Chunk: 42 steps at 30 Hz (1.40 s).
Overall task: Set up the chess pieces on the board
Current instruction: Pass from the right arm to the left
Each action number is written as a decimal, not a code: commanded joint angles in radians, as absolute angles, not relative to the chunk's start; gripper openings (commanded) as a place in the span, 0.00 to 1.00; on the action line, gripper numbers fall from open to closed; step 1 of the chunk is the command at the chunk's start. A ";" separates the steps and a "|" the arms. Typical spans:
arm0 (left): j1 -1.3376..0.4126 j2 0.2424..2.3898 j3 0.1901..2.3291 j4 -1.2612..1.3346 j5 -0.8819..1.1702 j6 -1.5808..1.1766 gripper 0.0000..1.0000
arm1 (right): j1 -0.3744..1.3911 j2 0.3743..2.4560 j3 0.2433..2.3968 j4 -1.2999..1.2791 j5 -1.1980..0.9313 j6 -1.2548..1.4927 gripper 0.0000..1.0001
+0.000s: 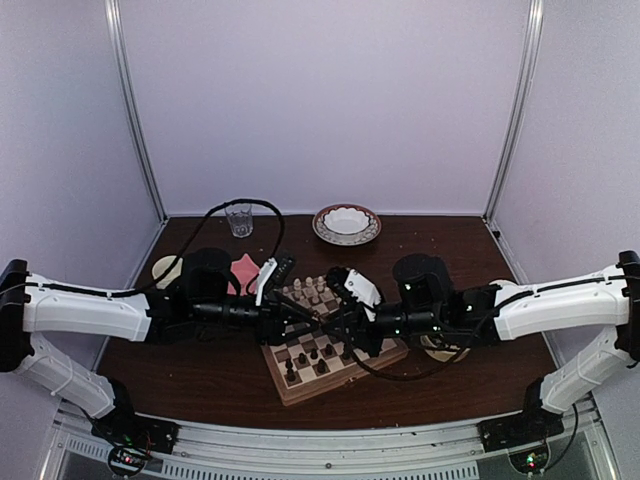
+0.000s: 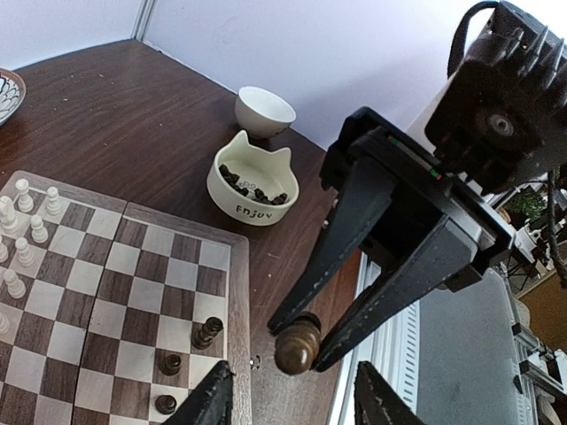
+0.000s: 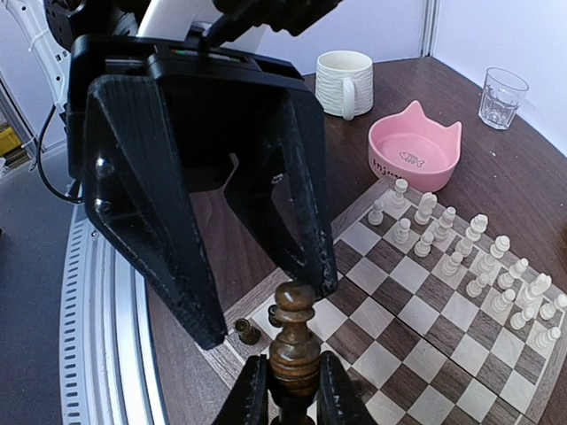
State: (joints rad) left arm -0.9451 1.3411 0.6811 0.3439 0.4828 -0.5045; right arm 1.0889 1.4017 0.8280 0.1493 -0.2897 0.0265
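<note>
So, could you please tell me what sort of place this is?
Probably a robot test booth, not a home: plain pale wall panels in metal corner posts, a white left arm and right arm bolted to a metal rail, and a staged square wooden chessboard.

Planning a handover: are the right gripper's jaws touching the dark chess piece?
Touching. The right wrist view shows the right gripper with both jaws pressed against the dark chess piece.

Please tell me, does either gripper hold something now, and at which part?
The right gripper pinches a dark chess piece at its lower body; the head stands free. The left gripper is open and holds nothing.
</note>
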 commanded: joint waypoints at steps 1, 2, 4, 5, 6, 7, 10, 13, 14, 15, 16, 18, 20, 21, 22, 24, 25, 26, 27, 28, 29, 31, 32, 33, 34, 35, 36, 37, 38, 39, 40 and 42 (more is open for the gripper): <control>-0.945 1.352 0.713 0.394 0.511 -0.507 0.45 | 1.102 1.417 0.861 0.142 -0.313 0.014 0.11; -0.945 1.353 0.714 0.394 0.515 -0.507 0.44 | 1.103 1.417 0.863 0.140 -0.314 0.013 0.11; -0.945 1.359 0.718 0.395 0.522 -0.508 0.39 | 1.105 1.421 0.865 0.141 -0.314 0.014 0.11; -0.945 1.362 0.721 0.392 0.526 -0.508 0.38 | 1.106 1.423 0.866 0.141 -0.315 0.014 0.10; -0.945 1.365 0.724 0.390 0.530 -0.509 0.37 | 1.107 1.426 0.868 0.140 -0.320 0.013 0.10; -0.944 1.371 0.726 0.389 0.533 -0.509 0.37 | 1.106 1.427 0.869 0.137 -0.323 0.014 0.09; -0.945 1.377 0.730 0.388 0.537 -0.509 0.37 | 1.108 1.433 0.876 0.131 -0.323 0.014 0.09; -0.945 1.376 0.730 0.386 0.538 -0.509 0.33 | 1.110 1.433 0.876 0.129 -0.321 0.014 0.09; -0.945 1.376 0.732 0.384 0.540 -0.509 0.30 | 1.109 1.434 0.877 0.128 -0.320 0.014 0.09; -0.945 1.376 0.733 0.383 0.543 -0.507 0.25 | 1.109 1.433 0.876 0.126 -0.317 0.014 0.10; -0.945 1.378 0.735 0.379 0.545 -0.504 0.22 | 1.110 1.433 0.877 0.126 -0.314 0.014 0.10; -0.945 1.378 0.740 0.370 0.543 -0.502 0.19 | 1.109 1.430 0.876 0.126 -0.309 0.013 0.10; -0.945 1.379 0.739 0.370 0.542 -0.501 0.17 | 1.112 1.430 0.876 0.125 -0.311 0.014 0.11; -0.945 1.379 0.738 0.370 0.542 -0.500 0.16 | 1.112 1.430 0.876 0.126 -0.310 0.014 0.12; -0.944 1.379 0.738 0.370 0.542 -0.500 0.13 | 1.111 1.430 0.875 0.126 -0.310 0.014 0.12; -0.945 1.381 0.741 0.369 0.542 -0.500 0.07 | 1.111 1.428 0.874 0.127 -0.309 0.014 0.13; -0.945 1.381 0.741 0.367 0.541 -0.499 0.05 | 1.112 1.427 0.873 0.129 -0.306 0.014 0.14; -0.945 1.381 0.742 0.365 0.540 -0.499 0.03 | 1.111 1.426 0.872 0.130 -0.304 0.014 0.15; -0.945 1.381 0.741 0.364 0.539 -0.499 0.01 | 1.112 1.424 0.871 0.130 -0.303 0.014 0.16; -0.945 1.381 0.742 0.364 0.537 -0.499 0.00 | 1.112 1.422 0.870 0.132 -0.300 0.014 0.20; -0.945 1.380 0.742 0.362 0.536 -0.499 0.00 | 1.112 1.419 0.868 0.131 -0.294 0.014 0.26; -0.945 1.376 0.742 0.359 0.530 -0.496 0.00 | 1.111 1.407 0.861 0.136 -0.280 0.014 0.37; -0.944 1.375 0.741 0.358 0.527 -0.496 0.00 | 1.111 1.402 0.855 0.142 -0.276 0.014 0.42; -0.945 1.374 0.741 0.357 0.524 -0.495 0.00 | 1.111 1.396 0.848 0.149 -0.275 0.014 0.47; -0.945 1.372 0.741 0.355 0.521 -0.494 0.00 | 1.111 1.393 0.844 0.152 -0.274 0.014 0.51; -0.945 1.370 0.740 0.354 0.517 -0.493 0.00 | 1.111 1.390 0.839 0.156 -0.275 0.014 0.53; -0.945 1.365 0.738 0.353 0.513 -0.492 0.00 | 1.111 1.388 0.837 0.158 -0.279 0.014 0.55; -0.944 1.361 0.736 0.352 0.507 -0.491 0.00 | 1.111 1.385 0.835 0.161 -0.282 0.013 0.58; -0.944 1.355 0.733 0.349 0.501 -0.489 0.00 | 1.112 1.381 0.831 0.166 -0.284 0.014 0.61; -0.945 1.347 0.731 0.347 0.494 -0.488 0.00 | 1.111 1.375 0.825 0.173 -0.286 0.014 0.65; -0.944 1.340 0.726 0.348 0.488 -0.489 0.00 | 1.112 1.367 0.817 0.184 -0.290 0.014 0.69; -0.941 1.329 0.727 0.344 0.482 -0.496 0.00 | 1.112 1.344 0.798 0.208 -0.300 0.016 0.74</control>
